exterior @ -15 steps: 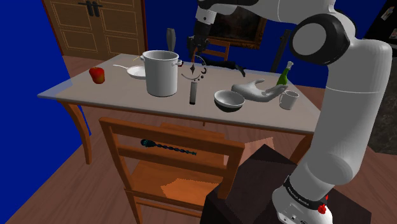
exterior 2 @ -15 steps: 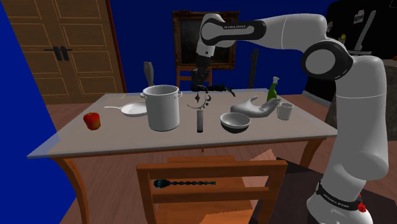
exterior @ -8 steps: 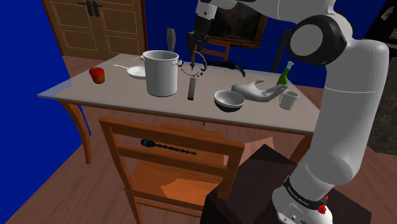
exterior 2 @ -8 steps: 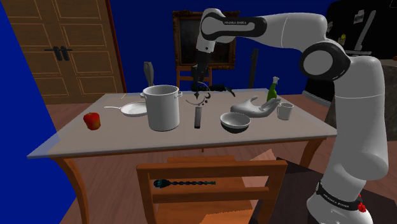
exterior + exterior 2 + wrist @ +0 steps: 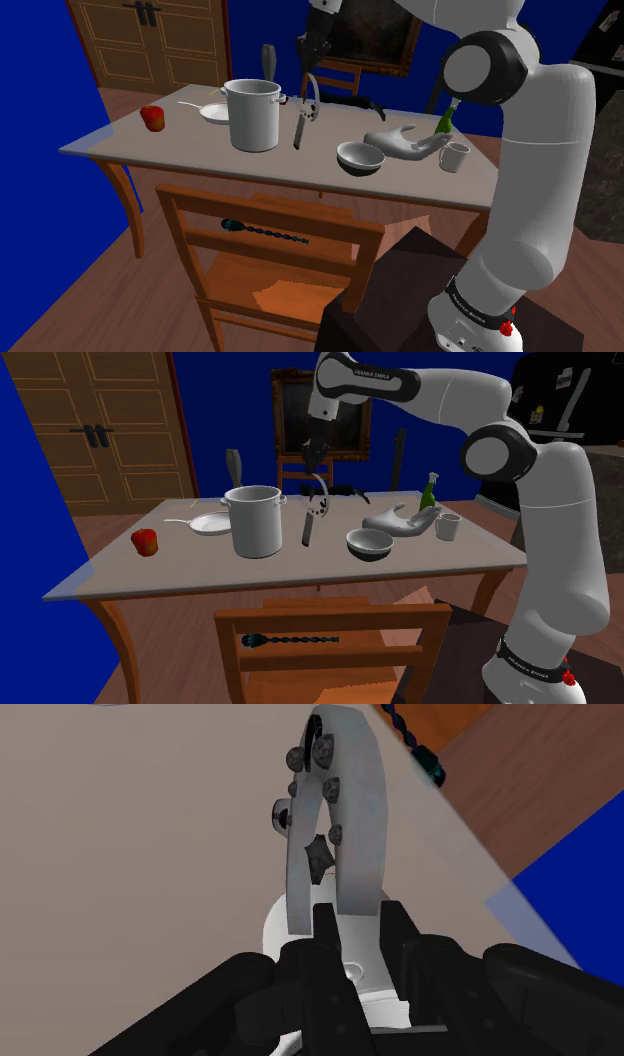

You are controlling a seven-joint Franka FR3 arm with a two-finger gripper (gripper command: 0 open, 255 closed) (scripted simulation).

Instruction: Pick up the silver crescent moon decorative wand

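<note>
Fingers (image 5: pixel 392 929) of my gripper (image 5: pixel 355 939) are pinched on the crescent moon wand (image 5: pixel 340 814), 1 on each side of the grey crescent's near end, so the wand is clasped between them rather than lying loose. In the wrist view the crescent arcs straight out ahead of my fingertips, with small dark studs along its inner side and the pale tabletop beyond it. In the shoulder view the gripper (image 5: pixel 307 68) sits high above the table (image 5: pixel 130 150), and the wand (image 5: pixel 303 115) hangs directly below my fingers, crescent head uppermost and dark handle underneath. Its long axis is close to upright but tilted. The handle's lower end points down at the tabletop and slants toward the pot (image 5: pixel 253 115) standing to that side of my fingers. The second exterior view shows the same hang under the gripper (image 5: pixel 314 457), the wand (image 5: pixel 315 512) leaning with its foot nearer the pot (image 5: pixel 256 522). The handle's end seems to float just above the tabletop, though I cannot be sure of the gap. Lower down on the other side of my fingers stand a bowl (image 5: pixel 360 157), a pale hand-shaped piece (image 5: pixel 400 142) and a mug (image 5: pixel 455 157). A chair (image 5: pixel 262 235) stands at the table's near edge.
</note>
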